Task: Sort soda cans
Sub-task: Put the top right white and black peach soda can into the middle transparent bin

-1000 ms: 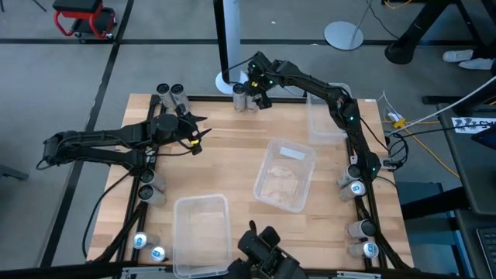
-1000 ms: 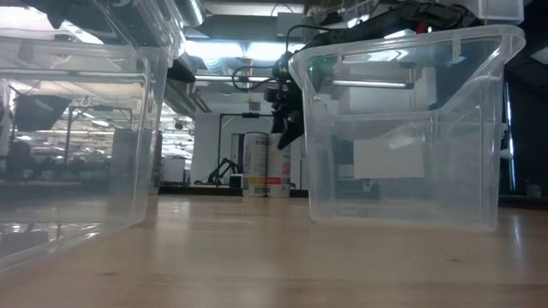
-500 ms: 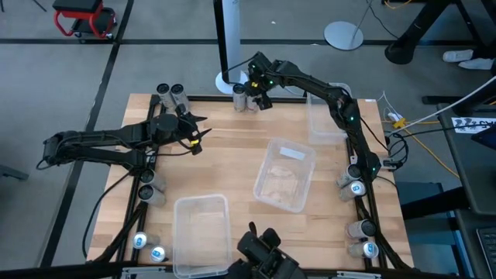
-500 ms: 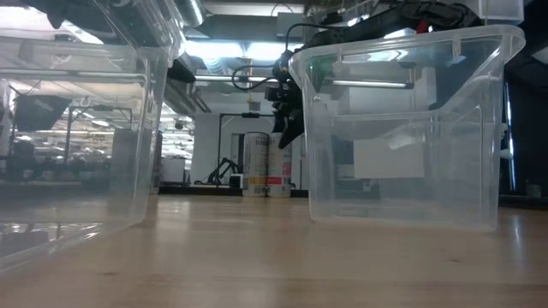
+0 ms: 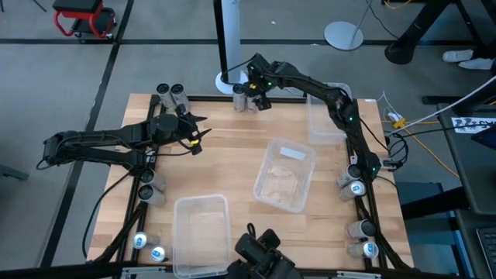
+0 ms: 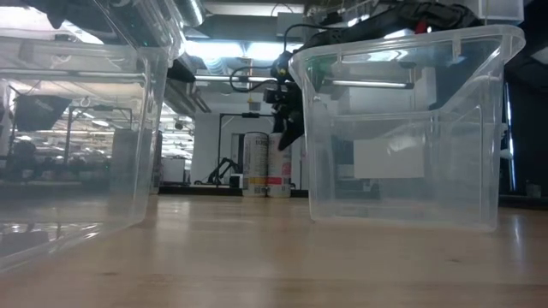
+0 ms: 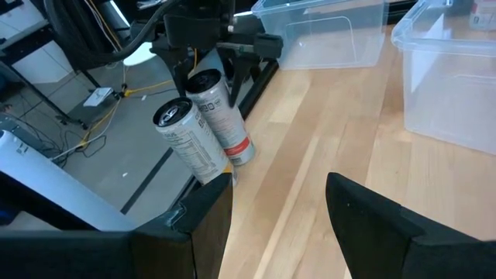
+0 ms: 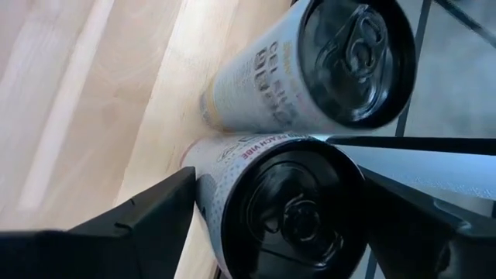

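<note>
Two soda cans with dark tops (image 5: 240, 97) (image 5: 252, 99) stand upright side by side at the table's far edge. My right gripper (image 5: 260, 94) hangs over them, slanting down. It is open, one finger on either side of the top of the can with the red band (image 8: 287, 209) (image 7: 221, 116). The second can (image 8: 310, 70) stands right beside it. In the low view, the right gripper (image 6: 287, 127) is at the height of the can tops (image 6: 280, 167). My left gripper (image 5: 194, 136) (image 7: 279, 182) waits open above the table's left half, holding nothing. My right gripper has its fingers (image 8: 147, 217) on either side of the red-banded can's upper wall (image 8: 225, 167), coming slanting down from above. I cannot tell whether they touch it. The can stands upright on the table.
Three clear bins are on the table: one in the middle (image 5: 284, 174), one at the near edge (image 5: 201, 232), one at the far right (image 5: 325, 116). More cans stand in pairs at the far left (image 5: 170, 94), left edge (image 5: 147, 186), near left (image 5: 149, 246), right edge (image 5: 350, 184) and near right (image 5: 366, 239).
</note>
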